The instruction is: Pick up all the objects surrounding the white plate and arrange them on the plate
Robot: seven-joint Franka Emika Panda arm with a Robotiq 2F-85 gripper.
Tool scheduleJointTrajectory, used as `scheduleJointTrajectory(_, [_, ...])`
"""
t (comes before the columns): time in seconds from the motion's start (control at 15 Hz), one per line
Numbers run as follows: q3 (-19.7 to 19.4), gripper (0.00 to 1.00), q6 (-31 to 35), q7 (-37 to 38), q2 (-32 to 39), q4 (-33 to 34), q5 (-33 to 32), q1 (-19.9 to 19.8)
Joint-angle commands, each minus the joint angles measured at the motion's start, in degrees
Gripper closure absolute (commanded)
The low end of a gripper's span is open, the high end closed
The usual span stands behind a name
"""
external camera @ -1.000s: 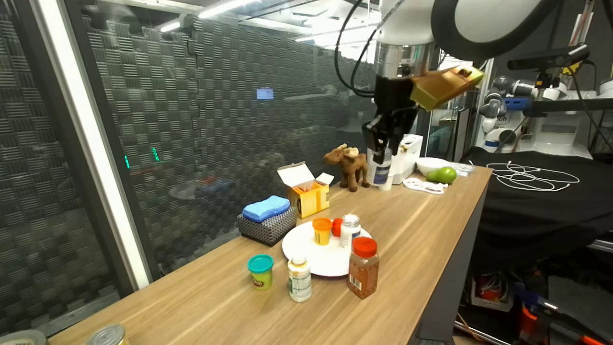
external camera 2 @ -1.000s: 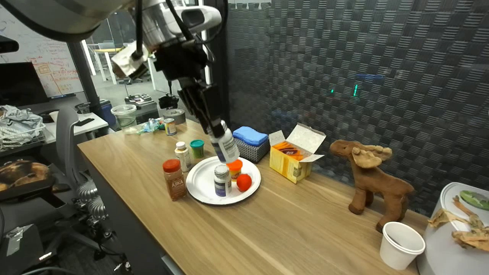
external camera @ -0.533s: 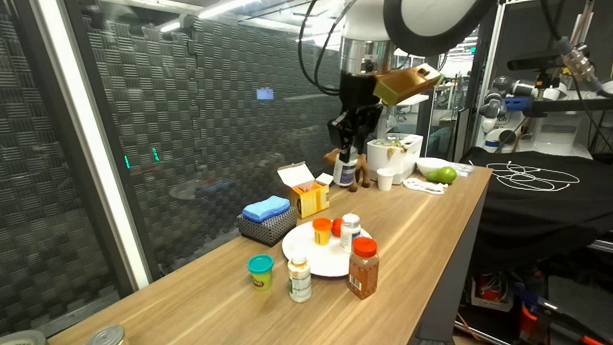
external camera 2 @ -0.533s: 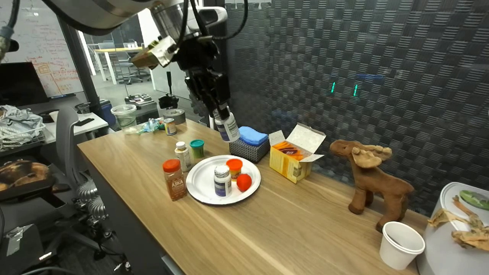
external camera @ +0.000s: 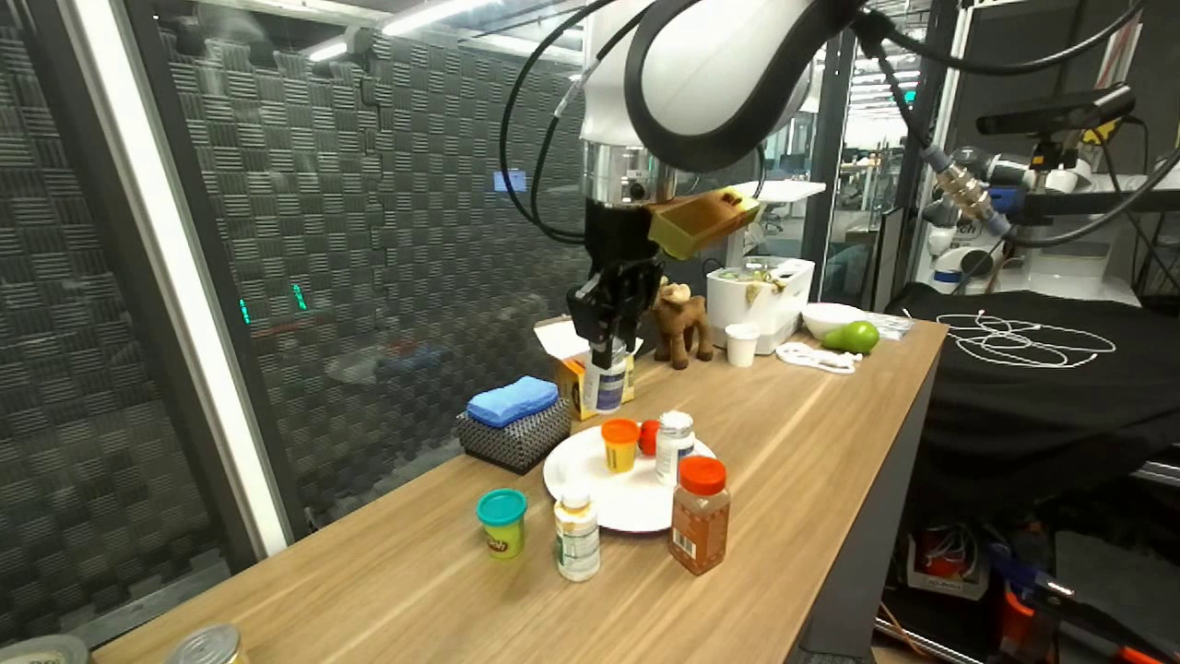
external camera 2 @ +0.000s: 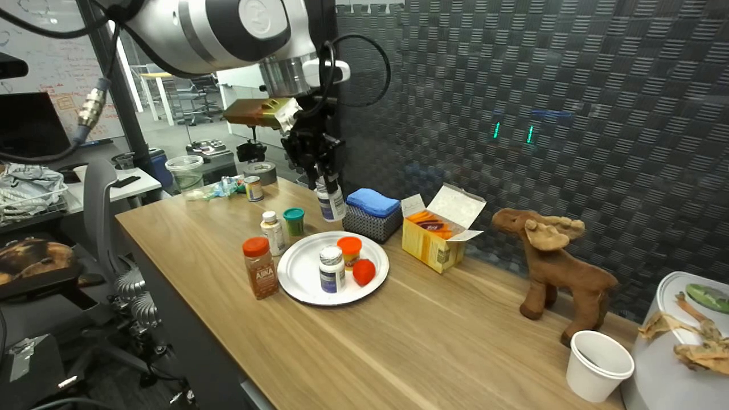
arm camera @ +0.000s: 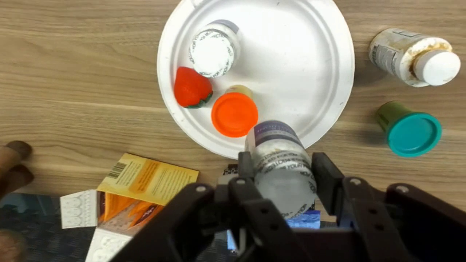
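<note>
- White plate (external camera 2: 302,270) is on the wooden table (external camera 2: 410,336), with a white jar (external camera 2: 332,276), an orange-lidded tub (arm camera: 235,114) and a red strawberry (arm camera: 192,87) sitting on it
- Gripper (arm camera: 282,165) is clamped onto a white bottle (external camera 2: 332,207), one finger on each side
- Arm (external camera 2: 245,34) comes in high from the left in an exterior view, wrist bent so the fingers point down, bottle slightly tilted and up in the air, showing above the plate's far edge
- Compared to half a second ago it's all lower in both exterior views, and the bottle hangs straighter
- That bottle now blocks part of the yellow box (external camera: 570,387), where before it covered the toy moose (external camera: 682,323)
- Brown bottle (external camera 2: 262,276), white-capped bottle (external camera 2: 274,236) and teal-lidded tub (external camera 2: 294,224) haven't budged, all off the plate, left of it in an exterior view
</note>
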Motion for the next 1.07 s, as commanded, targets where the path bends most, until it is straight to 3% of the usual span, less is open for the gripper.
scheduleJointTrajectory(0.0, [0.4, 0.81, -1.5, -5.5, 5.4, 4.7, 4.2, 0.0])
scheduleJointTrajectory(0.47, [1.1, 0.81, -3.6, -11.8, 11.4, 7.4, 8.4, -0.2])
scheduleJointTrajectory(1.0, [-1.7, 0.81, -2.4, -8.6, 15.7, 10.3, 3.3, 1.7])
